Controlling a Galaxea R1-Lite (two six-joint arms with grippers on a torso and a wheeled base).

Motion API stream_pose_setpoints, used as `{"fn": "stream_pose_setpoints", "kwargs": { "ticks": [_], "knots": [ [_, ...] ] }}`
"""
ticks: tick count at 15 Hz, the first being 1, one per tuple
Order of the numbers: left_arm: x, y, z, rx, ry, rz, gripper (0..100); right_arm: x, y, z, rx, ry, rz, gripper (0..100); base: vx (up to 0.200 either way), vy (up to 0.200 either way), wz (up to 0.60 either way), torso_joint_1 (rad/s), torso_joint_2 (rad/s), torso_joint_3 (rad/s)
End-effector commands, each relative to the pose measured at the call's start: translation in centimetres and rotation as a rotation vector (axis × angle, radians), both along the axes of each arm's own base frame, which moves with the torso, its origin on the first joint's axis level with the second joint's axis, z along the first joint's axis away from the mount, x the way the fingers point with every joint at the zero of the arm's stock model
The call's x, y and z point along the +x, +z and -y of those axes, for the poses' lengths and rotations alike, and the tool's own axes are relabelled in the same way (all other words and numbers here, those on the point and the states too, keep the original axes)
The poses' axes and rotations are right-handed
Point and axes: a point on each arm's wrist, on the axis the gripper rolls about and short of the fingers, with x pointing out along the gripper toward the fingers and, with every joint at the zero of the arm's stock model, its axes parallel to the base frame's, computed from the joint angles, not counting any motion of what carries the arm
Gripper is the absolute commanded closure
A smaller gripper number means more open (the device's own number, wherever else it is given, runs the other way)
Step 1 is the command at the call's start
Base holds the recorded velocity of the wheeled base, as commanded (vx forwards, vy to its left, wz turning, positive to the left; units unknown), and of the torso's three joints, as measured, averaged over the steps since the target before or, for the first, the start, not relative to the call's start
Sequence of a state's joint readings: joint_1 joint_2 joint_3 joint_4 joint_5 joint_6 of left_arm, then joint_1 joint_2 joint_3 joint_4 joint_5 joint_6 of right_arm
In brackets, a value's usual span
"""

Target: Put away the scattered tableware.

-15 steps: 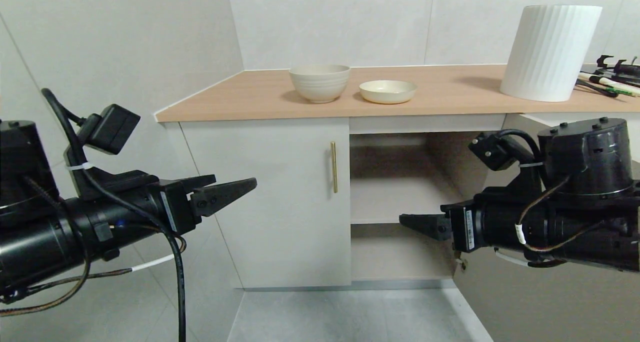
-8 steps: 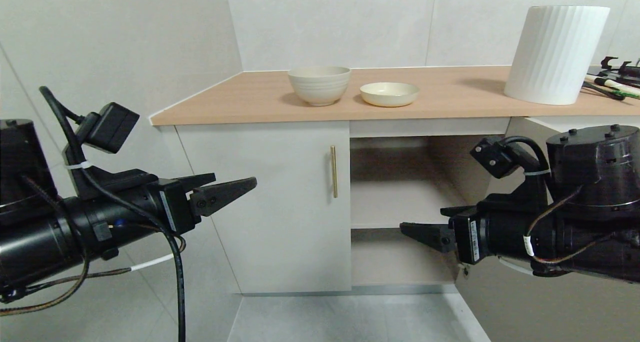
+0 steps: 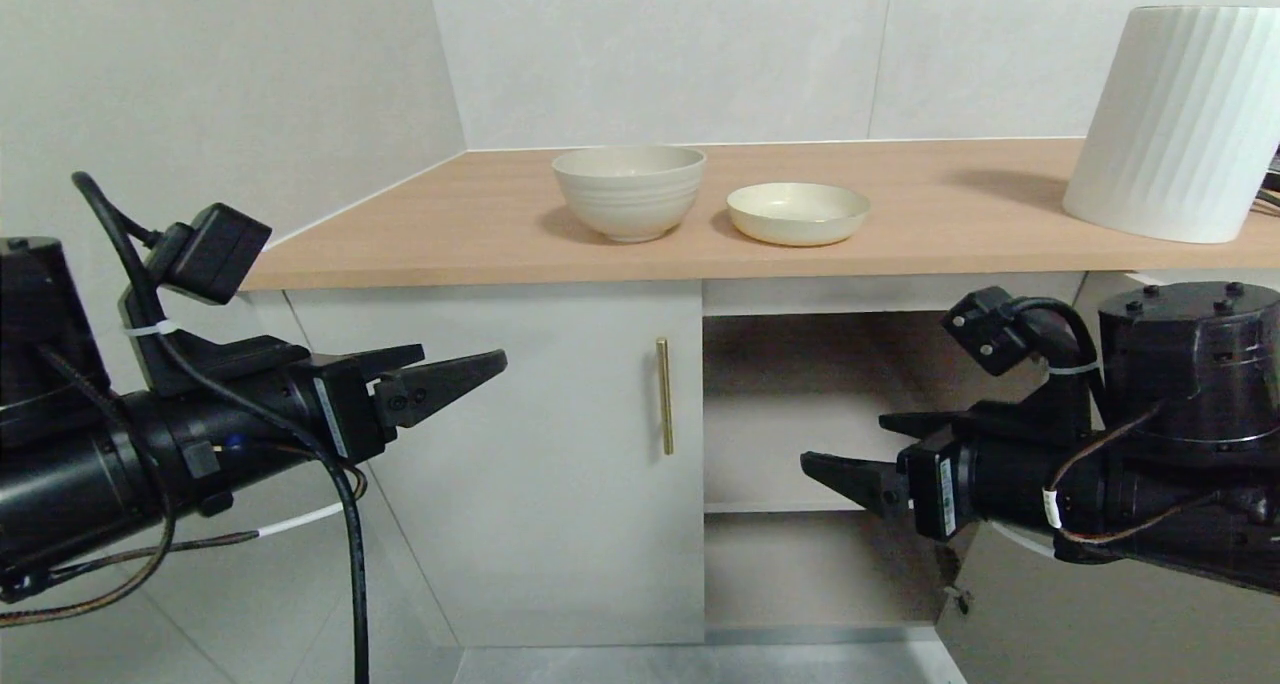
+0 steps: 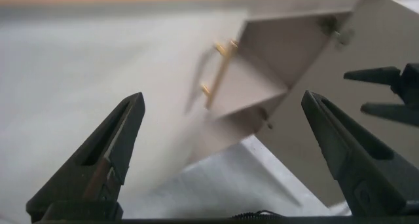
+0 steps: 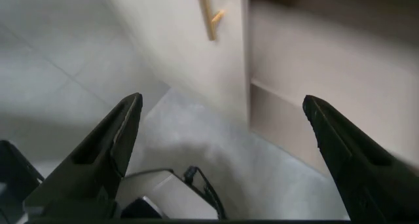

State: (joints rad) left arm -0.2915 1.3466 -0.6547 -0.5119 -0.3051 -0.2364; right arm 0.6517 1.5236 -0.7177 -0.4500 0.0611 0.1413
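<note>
Bowl (image 3: pixel 628 192), dish (image 3: pixel 797 212) on countertop (image 3: pixel 450 236); left end effector (image 3: pixel 462 356), right end effector (image 3: pixel 843 442) held level, spread wide

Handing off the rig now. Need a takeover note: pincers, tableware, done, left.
Left pincer: open, empty, in front of the shut door.
Right pincer: open, empty, at the open compartment.
Bowl and dish: side by side on the counter, not touching.
Done: compartment stands open.
Left: stow both pieces, probably in the compartment.
</note>
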Motion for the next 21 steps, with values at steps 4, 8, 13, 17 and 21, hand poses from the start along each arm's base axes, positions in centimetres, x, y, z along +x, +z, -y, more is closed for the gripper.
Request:
{"fn": "stream_pose_setpoints", "kwargs": {
  "ticks": [4, 8, 13, 17, 21],
  "knots": [
    [-1.2, 0.9, -0.3, -0.015, -0.005, 0.032, 0, 0.1, -0.4, -0.1, -0.011, 0.005, -0.011, 0, 0.000, 0.000, 0.00, 0.000, 0.00, 0.000],
    [-1.1, 0.8, -0.3, -0.014, -0.007, 0.027, 0, 0.0, -0.5, -0.1, -0.023, 0.011, -0.002, 0, 0.000, 0.000, 0.00, 0.000, 0.00, 0.000],
    [-0.1, 0.0, 0.0, -0.004, -0.002, -0.007, 0, 0.0, -0.8, -0.1, -0.031, 0.011, -0.009, 0, 0.000, 0.000, 0.00, 0.021, -0.09, -0.071],
    [0.4, -0.1, 0.1, -0.007, -0.007, -0.018, 0, 0.2, -0.6, -0.1, -0.014, 0.008, 0.014, 0, 0.000, 0.000, 0.00, 0.112, -0.35, -0.287],
    [1.4, -0.9, 0.5, -0.020, -0.003, -0.071, 0, 0.4, -0.7, -0.1, -0.014, 0.003, 0.012, 0, 0.000, 0.000, 0.00, 0.173, -0.50, -0.289]
  ]
}}
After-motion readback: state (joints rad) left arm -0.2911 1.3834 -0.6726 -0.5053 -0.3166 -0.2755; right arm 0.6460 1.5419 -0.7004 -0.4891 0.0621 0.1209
